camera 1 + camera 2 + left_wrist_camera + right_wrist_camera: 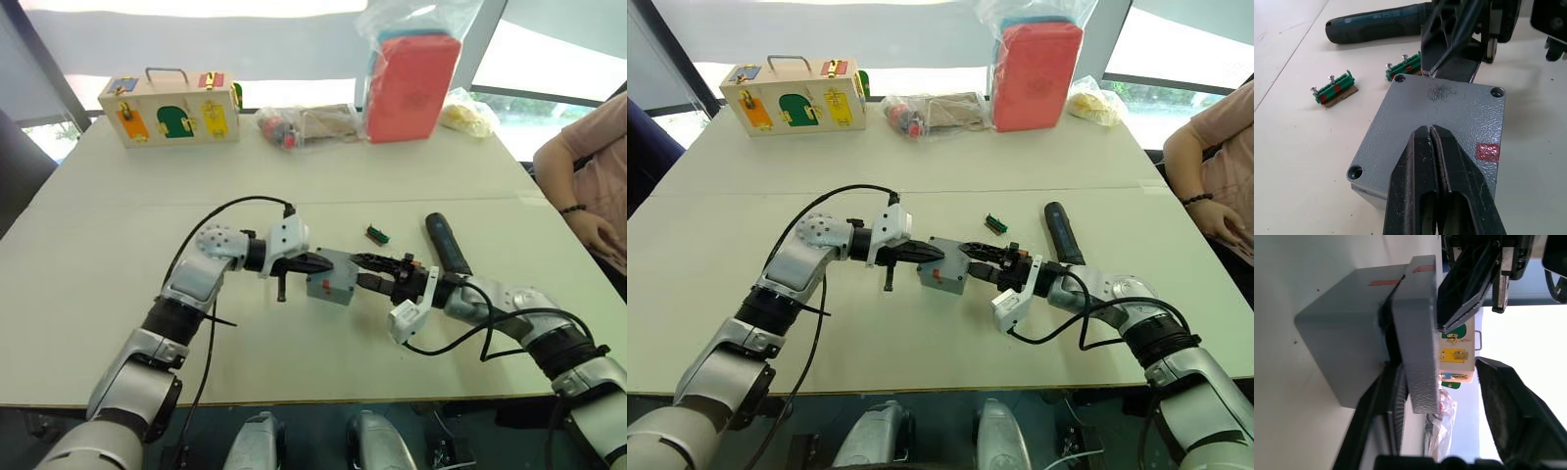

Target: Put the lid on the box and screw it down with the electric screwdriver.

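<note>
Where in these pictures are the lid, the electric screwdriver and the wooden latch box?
lid (1449,117): left wrist view, flat top face.
electric screwdriver (447,244): left eye view, black barrel.
wooden latch box (168,110): left eye view, front panel.

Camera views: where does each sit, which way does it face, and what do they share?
Left and right eye views: on the head, facing forward and down over the table; both arms reach in to the lid on the box.
Left wrist view: along the shut left gripper resting on the lid; the electric screwdriver lies beyond.
Right wrist view: along the open right gripper, one finger under the lid's edge, box side-on.
Shared: both wrist views show the lid and the opposite gripper.
</note>
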`<state>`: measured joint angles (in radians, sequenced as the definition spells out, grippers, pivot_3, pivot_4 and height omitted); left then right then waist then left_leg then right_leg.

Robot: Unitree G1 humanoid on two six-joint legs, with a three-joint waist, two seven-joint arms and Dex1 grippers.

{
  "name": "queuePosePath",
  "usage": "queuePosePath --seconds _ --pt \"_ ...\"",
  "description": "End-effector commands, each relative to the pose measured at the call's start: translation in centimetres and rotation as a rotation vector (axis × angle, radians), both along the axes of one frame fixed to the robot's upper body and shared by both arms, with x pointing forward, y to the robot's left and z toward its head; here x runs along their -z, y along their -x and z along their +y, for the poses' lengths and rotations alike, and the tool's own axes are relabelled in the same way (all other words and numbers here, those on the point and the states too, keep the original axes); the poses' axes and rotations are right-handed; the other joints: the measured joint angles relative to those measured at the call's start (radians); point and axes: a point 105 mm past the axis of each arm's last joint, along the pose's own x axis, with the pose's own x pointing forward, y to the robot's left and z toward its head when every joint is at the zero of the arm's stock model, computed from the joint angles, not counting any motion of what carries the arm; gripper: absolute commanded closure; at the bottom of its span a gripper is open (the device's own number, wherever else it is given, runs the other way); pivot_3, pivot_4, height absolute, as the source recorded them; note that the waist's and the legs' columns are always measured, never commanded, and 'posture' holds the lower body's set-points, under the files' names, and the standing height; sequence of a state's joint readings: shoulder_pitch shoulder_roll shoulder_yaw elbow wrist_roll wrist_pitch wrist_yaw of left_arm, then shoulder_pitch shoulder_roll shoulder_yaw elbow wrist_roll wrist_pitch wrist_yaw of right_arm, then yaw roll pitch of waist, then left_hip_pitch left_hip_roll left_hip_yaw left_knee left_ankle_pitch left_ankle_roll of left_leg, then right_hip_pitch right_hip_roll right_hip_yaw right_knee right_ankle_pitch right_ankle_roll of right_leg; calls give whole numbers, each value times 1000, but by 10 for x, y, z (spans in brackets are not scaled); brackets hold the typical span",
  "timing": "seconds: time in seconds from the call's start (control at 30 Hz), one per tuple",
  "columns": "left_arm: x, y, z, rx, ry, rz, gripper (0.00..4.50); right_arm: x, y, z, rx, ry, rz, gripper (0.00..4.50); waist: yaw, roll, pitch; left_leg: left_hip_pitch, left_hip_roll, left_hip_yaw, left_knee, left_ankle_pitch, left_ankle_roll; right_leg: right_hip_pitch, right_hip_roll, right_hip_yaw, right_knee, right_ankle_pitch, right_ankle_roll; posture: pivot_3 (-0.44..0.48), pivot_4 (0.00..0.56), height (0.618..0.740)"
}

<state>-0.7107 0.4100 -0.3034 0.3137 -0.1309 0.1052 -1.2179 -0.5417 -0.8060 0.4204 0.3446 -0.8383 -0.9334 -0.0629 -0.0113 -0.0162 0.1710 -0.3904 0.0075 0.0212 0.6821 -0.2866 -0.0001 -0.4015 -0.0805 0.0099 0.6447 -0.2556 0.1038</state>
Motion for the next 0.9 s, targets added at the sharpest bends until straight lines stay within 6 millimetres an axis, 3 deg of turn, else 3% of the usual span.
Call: queuePosePath --seconds 0.03,0.1,0.4,0.7,0.9 --pt "44 11 3 -1 -131 122 4500 9 4 -10 4 62 43 431 0 0 -2 1 0 0 0 0 1 1 0 0 0 0 0 0 150 730" --pt "49 10 4 -9 -139 126 4500 7 3 -13 10 62 45 10 2 0 -3 3 0 0 0 -2 3 4 0 0 -2 -1 0 0 150 730" --pt "44 -7 6 -87 -117 99 4500 6 -2 -21 49 27 70 10 1 0 -6 16 0 0 -3 -3 6 19 -1 0 -10 -2 -3 0 150 730" --pt "39 -10 3 -74 -109 89 4500 10 -3 -38 85 27 86 10 -3 0 -6 16 0 0 -6 -3 6 17 0 3 -11 -2 -3 0 150 730" --pt "38 -9 3 -63 -111 90 4500 5 2 -34 72 -38 173 10 -3 0 -6 16 1 1 -7 -4 6 16 0 3 -11 -2 -3 0 150 730"
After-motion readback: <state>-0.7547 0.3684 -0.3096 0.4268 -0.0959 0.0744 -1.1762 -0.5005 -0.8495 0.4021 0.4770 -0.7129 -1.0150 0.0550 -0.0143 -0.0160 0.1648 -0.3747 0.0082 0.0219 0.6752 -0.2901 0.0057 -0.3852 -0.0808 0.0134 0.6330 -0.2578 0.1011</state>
